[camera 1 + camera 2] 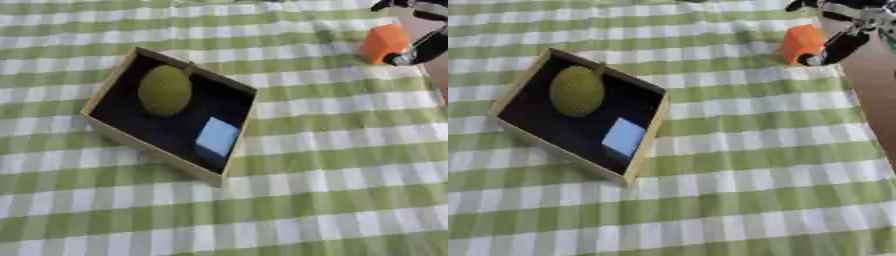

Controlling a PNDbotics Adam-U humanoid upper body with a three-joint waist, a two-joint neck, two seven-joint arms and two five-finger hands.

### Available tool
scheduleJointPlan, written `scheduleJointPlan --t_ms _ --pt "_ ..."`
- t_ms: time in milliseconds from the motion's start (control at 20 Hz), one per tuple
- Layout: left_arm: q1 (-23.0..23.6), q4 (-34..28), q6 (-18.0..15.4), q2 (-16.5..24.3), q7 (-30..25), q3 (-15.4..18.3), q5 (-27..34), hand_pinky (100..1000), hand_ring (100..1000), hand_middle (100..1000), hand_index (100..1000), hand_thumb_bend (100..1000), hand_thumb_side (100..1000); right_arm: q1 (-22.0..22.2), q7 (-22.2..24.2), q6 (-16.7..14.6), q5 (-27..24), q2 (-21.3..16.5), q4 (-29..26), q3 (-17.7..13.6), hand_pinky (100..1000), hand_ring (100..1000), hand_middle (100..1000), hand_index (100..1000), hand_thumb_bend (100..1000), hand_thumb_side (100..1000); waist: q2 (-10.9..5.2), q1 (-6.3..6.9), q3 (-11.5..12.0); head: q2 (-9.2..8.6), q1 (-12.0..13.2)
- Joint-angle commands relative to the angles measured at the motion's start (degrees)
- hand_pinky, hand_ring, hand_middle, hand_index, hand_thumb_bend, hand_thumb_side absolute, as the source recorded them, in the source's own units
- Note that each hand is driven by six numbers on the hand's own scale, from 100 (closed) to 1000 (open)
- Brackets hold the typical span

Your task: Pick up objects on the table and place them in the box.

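Currently left eye view: shallow wooden box with dark floor (103, 92) holds a green textured ball (164, 90) and pale blue cube (216, 136). Right eye view: right hand (839, 44) is open beside the orange block (801, 43), far right of box; next, likely lift and carry it boxward.

place: homelike dining setup, exact sort not told | cue: green-and-white checked cloth (332, 200) spread over most of counter | cue: bare brownish counter (872, 95) showing past cloth at right edge | cue: wooden box (107, 90) with dark inside near left edge
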Motion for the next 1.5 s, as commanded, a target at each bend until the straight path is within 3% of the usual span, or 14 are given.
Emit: scheduleJointPlan --t_ms 50,200,500,1000,1500 --pt "-0.12 -0.88 -0.08 1.92 0.18 0.58 -0.12 812 833 864 836 177 856 -1.13 -0.61 -0.01 1.7 -1.74 0.4 -1.36 907 950 894 943 417 134 -0.26 -0.65 -0.07 -0.55 -0.12" --pt "-0.19 -0.88 0.04 1.92 0.24 0.52 -0.13 812 834 864 836 178 858 -1.41 -0.73 0.01 2.11 -1.71 0.91 -1.72 907 950 894 943 415 132 0.12 -0.73 -0.33 -0.55 -0.23" --pt "-0.6 -0.88 0.1 2.03 0.13 0.38 -0.16 812 834 865 835 178 861 3.36 -2.07 0.35 -1.12 -5.25 -3.02 -2.53 907 949 895 943 409 114 0.84 -0.79 -0.24 -0.96 -0.6" --pt "-0.79 -0.88 0.29 2.0 0.05 0.3 -0.2 813 835 865 833 177 864 3.6 -1.57 1.61 -2.29 -5.13 -3.37 -2.52 904 942 871 933 390 100 1.45 -0.67 -0.34 -1.65 -1.35" --pt "-1.39 -0.88 0.32 2.1 -0.09 0.2 -0.33 813 835 866 832 176 865 3.0 -5.74 4.07 -1.88 -4.4 -2.98 -2.43 890 915 838 910 397 100 2.01 -0.71 -0.4 -2.64 -2.26"
